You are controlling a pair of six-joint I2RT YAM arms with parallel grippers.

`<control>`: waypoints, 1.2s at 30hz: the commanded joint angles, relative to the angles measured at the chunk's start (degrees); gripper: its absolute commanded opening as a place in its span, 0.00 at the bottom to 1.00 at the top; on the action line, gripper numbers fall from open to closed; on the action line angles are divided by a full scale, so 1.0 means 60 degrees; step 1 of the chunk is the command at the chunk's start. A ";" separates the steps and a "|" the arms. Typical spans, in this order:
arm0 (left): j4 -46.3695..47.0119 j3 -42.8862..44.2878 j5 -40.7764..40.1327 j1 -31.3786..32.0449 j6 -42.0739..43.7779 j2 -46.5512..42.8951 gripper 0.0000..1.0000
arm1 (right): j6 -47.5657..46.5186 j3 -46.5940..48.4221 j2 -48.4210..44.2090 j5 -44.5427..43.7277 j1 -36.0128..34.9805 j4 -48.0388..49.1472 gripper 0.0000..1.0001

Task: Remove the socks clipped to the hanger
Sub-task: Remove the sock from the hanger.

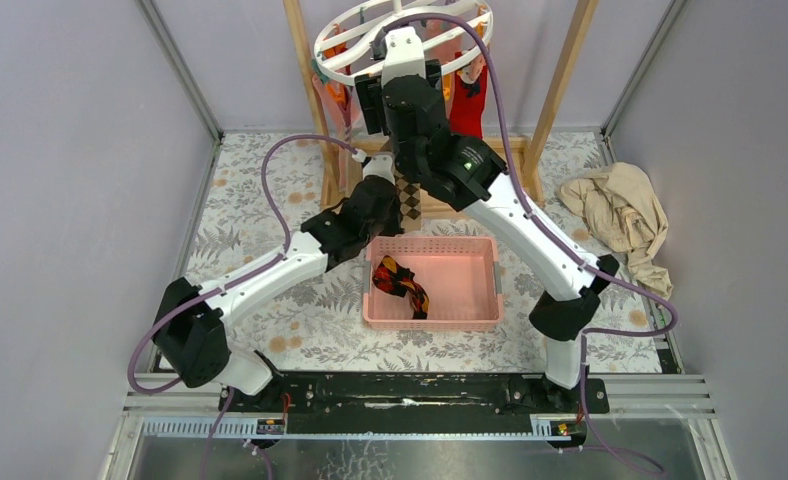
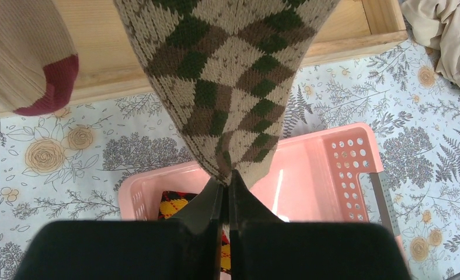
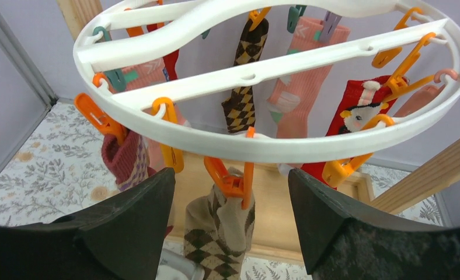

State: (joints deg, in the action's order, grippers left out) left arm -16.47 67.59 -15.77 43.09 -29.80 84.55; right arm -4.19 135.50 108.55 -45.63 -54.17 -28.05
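The white ring hanger (image 3: 262,143) hangs from the wooden frame, with orange, teal and pink clips. A tan argyle sock (image 3: 216,233) hangs from an orange clip (image 3: 233,181) on the near rim. My right gripper (image 3: 230,178) is open, with a jaw on each side of that clip, not touching it. My left gripper (image 2: 227,181) is shut on the toe of the same sock (image 2: 227,87), below the hanger. Brown argyle (image 3: 242,99), pink (image 3: 298,93), red (image 3: 362,108) and maroon-cuffed (image 3: 122,157) socks stay clipped.
A pink basket (image 1: 480,282) sits under the hanger and holds a yellow, red and black sock (image 1: 400,283). The wooden frame's base (image 2: 344,35) lies behind it. A beige cloth (image 1: 620,215) lies at the right. A beige sock with a maroon toe (image 2: 29,64) hangs beside the argyle one.
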 commanded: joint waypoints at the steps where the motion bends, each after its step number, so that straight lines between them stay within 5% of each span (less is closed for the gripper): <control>1: 0.0568 -0.0216 -0.0258 0.0053 0.0078 -0.0319 0.03 | -0.0339 0.0863 0.0327 -0.0515 -0.0025 0.0541 0.78; 21: 0.0459 -0.0360 -0.0283 0.0067 0.0086 -0.0606 0.03 | 0.0592 -0.0283 -0.0226 -0.0336 0.0496 0.0395 0.74; 36: 0.0396 -0.0442 -0.0316 0.0068 0.0093 -0.0561 0.03 | 0.0654 0.0431 0.0119 0.0205 0.0838 0.0716 0.68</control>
State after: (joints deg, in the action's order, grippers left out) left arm -16.29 65.67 -15.88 43.09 -29.80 82.28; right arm -0.97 136.05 110.65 -45.25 -49.54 -27.35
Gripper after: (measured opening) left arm 0.051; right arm 0.690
